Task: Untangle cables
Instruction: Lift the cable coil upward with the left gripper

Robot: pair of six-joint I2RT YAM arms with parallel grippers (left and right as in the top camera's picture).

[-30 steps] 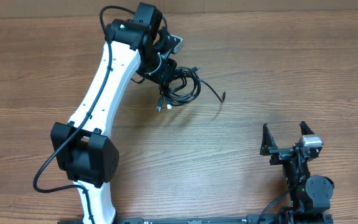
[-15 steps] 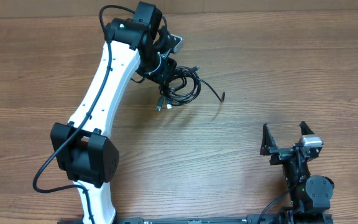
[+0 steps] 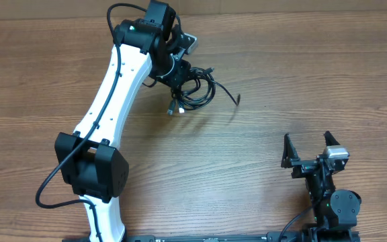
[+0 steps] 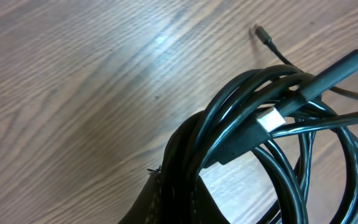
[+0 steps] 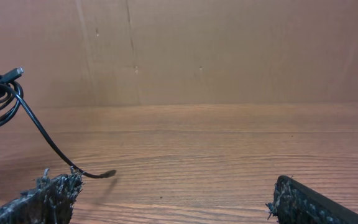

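Gripped the cables [image 3: 195,91] in the left end effector [image 3: 179,72], upper centre of the overhead view, as a tangled loop. Trailed one loose end right, down toward the bench [image 3: 281,81]. Parked the right end effector [image 3: 307,139], released, lower right, well apart.

We see a left arm [image 3: 116,81] of white links joined by bulky black housings [image 3: 99,171], with a thick black cable [image 3: 38,191] trailing along it. Just behind the right claw [image 3: 307,140] sits a small silver block [image 3: 334,153]. The claw's two black fingers [image 5: 51,193] wear frayed padding.
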